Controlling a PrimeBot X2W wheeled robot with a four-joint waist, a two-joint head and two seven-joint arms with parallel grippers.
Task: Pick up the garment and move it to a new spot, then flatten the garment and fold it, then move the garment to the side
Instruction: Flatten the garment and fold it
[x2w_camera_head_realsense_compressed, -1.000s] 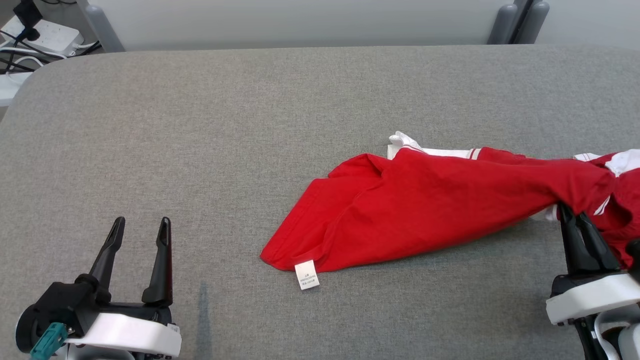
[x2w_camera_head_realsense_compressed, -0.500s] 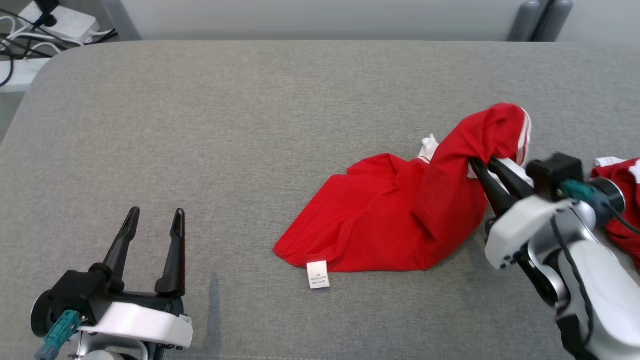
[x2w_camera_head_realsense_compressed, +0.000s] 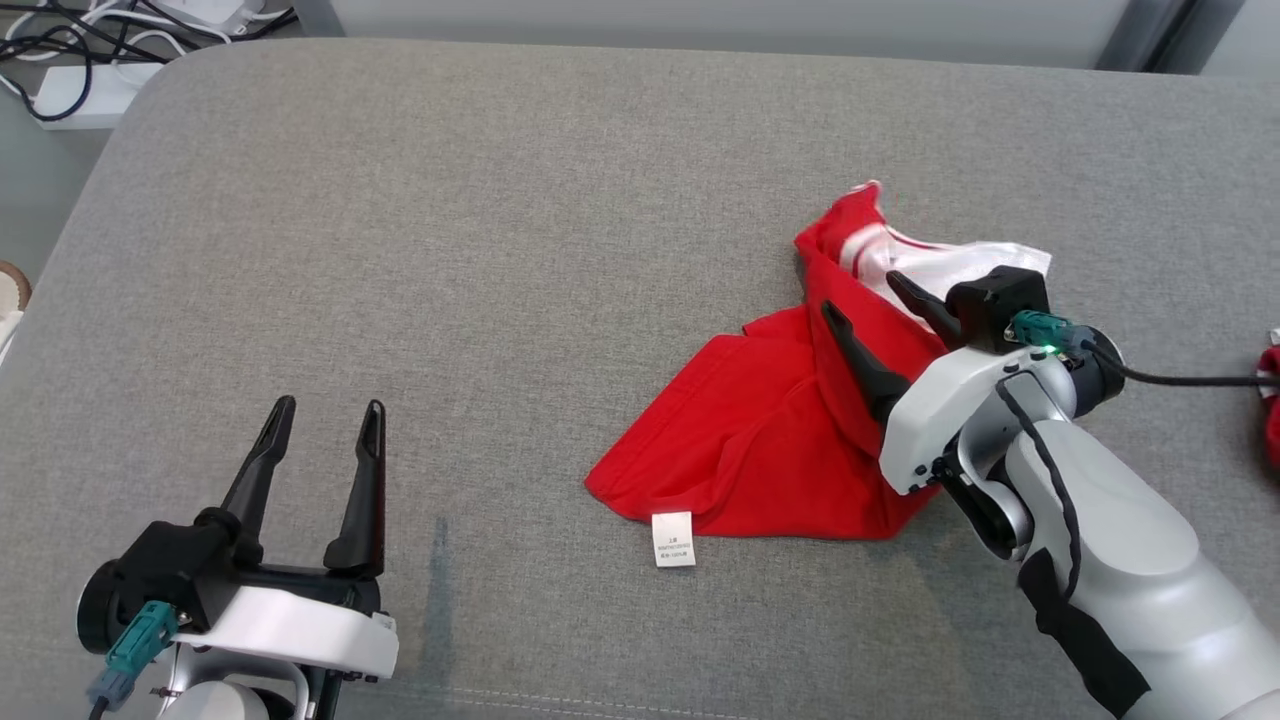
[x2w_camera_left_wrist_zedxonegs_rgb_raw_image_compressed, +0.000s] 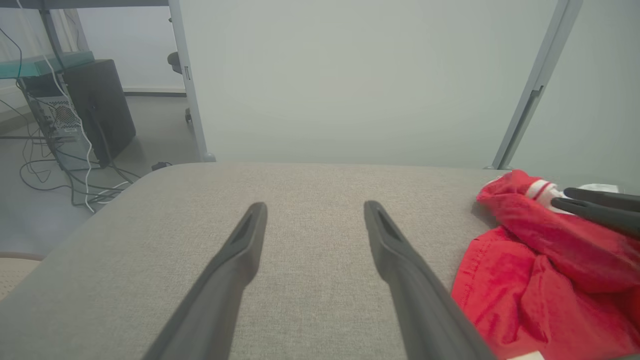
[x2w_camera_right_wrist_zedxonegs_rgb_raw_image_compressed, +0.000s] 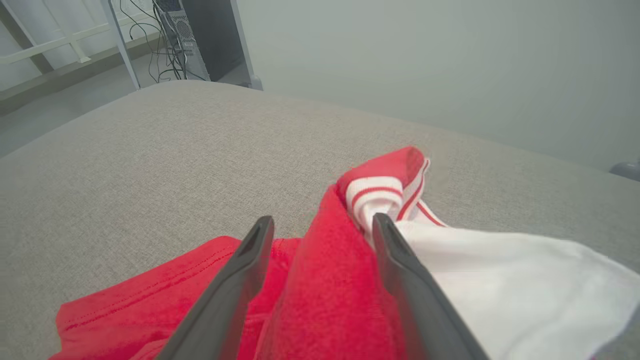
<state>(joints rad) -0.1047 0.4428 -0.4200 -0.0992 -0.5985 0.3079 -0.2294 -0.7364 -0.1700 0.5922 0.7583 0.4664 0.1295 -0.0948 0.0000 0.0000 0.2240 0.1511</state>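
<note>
1. The red garment lay crumpled on the grey padded table. It sat right of the middle, about halfway between the near and far edges.
2. Its near-left part lay fairly flat, with one hem corner pointing left. A small white label stuck out at the near edge.
3. Its far-right part was bunched into a raised ridge. A red-and-white striped cuff topped the ridge, and a white panel spread out to the right of it.
4. The right gripper reached in from the near right on its pale arm, fingers pointing far and left over the ridge.
5. Its jaws stood wide apart, with the ridge of red cloth rising loosely in the gap between them. One finger lay just beside the striped cuff. Nothing was pinched.
6. The left gripper rested at the near left of the table, well apart from the garment. Its fingers pointed toward the far edge.
7. Its jaws were also spread wide, with only bare grey table between them and nothing held.
8. A second scrap of red cloth showed at the right edge of the head view, apart from the garment.
9. Beyond the far-left corner, a white power strip and dark cables lay on the floor. A dark computer tower stood further back.
</note>
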